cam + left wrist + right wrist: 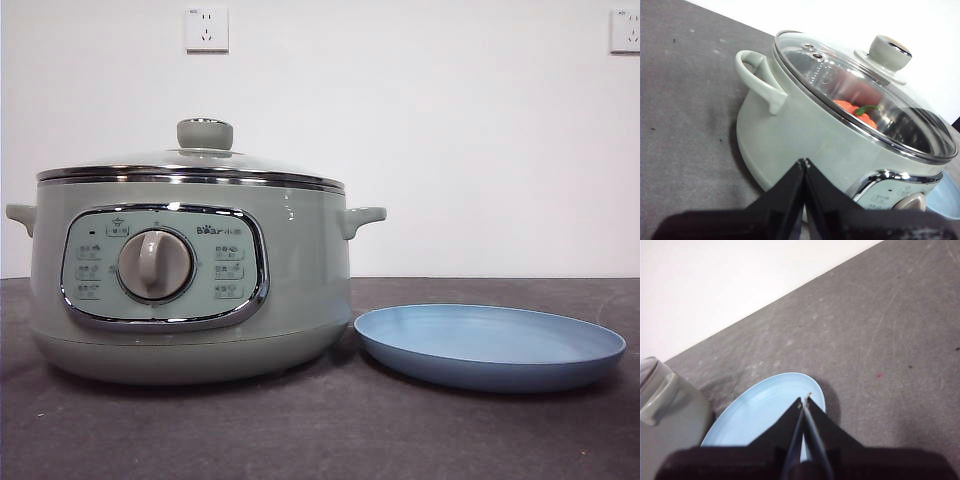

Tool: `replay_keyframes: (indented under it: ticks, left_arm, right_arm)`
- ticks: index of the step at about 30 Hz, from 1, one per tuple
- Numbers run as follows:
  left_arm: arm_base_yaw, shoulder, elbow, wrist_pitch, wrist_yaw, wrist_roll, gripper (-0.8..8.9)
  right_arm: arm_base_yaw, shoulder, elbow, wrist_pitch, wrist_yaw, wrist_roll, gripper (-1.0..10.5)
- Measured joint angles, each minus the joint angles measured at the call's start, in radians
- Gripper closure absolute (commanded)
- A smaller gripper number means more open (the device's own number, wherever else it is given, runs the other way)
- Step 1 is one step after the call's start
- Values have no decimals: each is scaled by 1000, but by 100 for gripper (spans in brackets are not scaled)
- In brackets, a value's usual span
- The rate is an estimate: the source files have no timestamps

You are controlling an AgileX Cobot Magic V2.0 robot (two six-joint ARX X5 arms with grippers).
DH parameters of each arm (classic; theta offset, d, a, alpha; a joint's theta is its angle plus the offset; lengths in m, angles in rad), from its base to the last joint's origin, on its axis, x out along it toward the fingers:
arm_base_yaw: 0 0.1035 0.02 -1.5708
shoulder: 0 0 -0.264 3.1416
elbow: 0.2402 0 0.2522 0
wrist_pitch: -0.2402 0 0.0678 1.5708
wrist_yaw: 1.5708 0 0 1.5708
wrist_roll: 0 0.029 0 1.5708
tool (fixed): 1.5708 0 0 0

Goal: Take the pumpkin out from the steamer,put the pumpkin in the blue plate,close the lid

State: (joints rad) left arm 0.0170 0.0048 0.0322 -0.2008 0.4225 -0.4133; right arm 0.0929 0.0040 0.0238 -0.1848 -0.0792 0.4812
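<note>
**Lid on, pumpkin inside, both arms waiting**

The steamer stood on the dark table with its lid seated flat on the rim, knob upright at the centre. The pumpkin lay inside the pot, seen only through the glass in the left wrist view: an orange body with its green stem lying roughly level, not pointing up. The plate sat just beside the steamer, bare, its near edge almost under the pot's side handle.

The relation that mattered was the knob's place against the two grippers. The left gripper hung off the pot's side, outside the wall, with the knob up and across the lid from it. Its jaws were pressed together with nothing between them. The right gripper hung over the plate, with only the pot's edge at the margin of its view. Its jaws likewise met at the tips and held nothing. By my judgement the left arm was the nearer to the knob, and the lid had to come off first. The right arm was already placed for the plate.

Count: one steamer, one lid, one pumpkin, one plate, two grippers. No part of the task was yet done.
</note>
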Motion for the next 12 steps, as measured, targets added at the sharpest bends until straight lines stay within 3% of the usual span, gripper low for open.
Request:
replay_keyframes:
  ticks: [6, 12]
  left_arm:
    - [0, 3, 8, 1, -1, -34, 822]
    - [0, 76, 132, -1, -24, -45, 822]
  right_arm:
    - [0, 16, 27, -10, -23, 18, 957]
    - [0, 103, 169, -19, -24, 20, 956]
